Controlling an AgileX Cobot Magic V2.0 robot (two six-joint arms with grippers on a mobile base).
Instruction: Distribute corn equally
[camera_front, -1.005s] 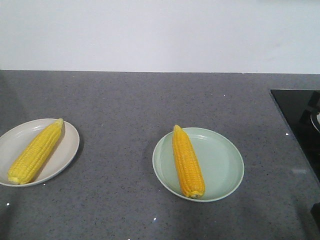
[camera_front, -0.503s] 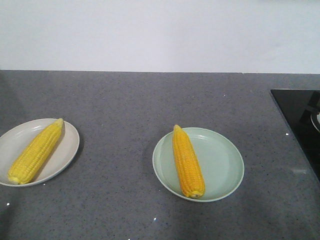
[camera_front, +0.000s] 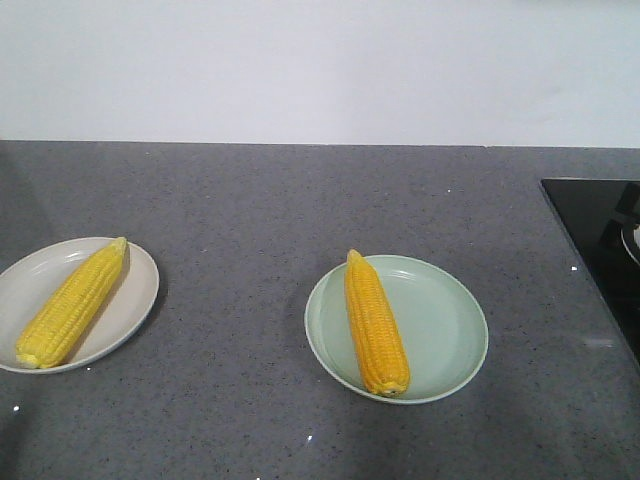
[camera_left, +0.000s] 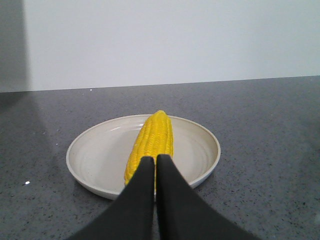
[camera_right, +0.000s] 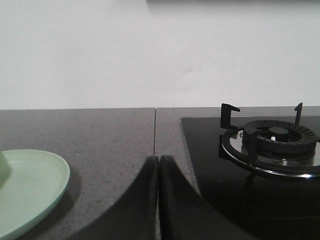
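One yellow corn cob lies on a cream plate at the left of the grey counter. A second corn cob lies along the left side of a pale green plate near the middle. In the left wrist view my left gripper is shut and empty, its black tips just in front of the near end of the corn cob on the cream plate. My right gripper is shut with nothing in it, above bare counter to the right of the green plate. Neither gripper shows in the front view.
A black glass hob sits at the counter's right edge; its burner with pan supports is close to the right of my right gripper. A white wall runs behind the counter.
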